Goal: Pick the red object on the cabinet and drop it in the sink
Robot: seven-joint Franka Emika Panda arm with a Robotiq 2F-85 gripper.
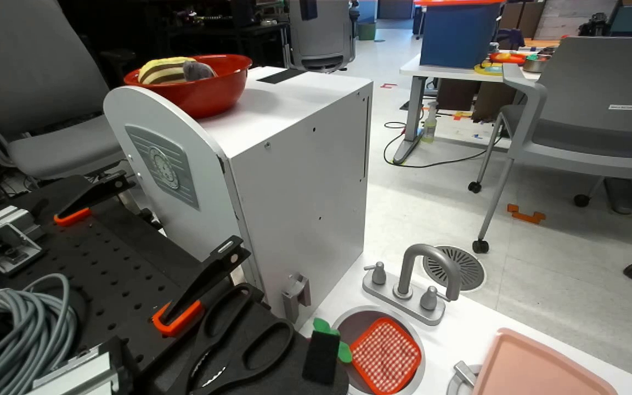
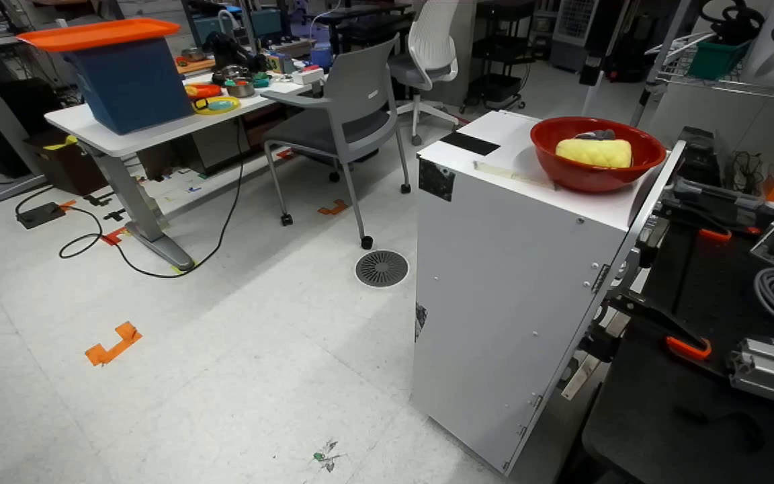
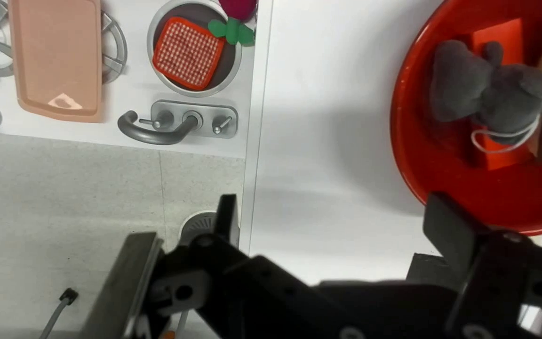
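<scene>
The jaws stand wide apart, empty; the magenta leafy toy [image 3: 236, 13] lies at the sink's [image 3: 200, 13] edge (leafy end across the rim), so pinching it and releasing above the sink's middle looks best.

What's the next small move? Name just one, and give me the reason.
I'd probably ease the open pincer across toward the pinkish-red lump. The pincer holds nothing, and in the wrist view, which cuts the lump off, the lump seems to lie between the sink and the cabinet, with only its green leaves clearly over the sink.
</scene>
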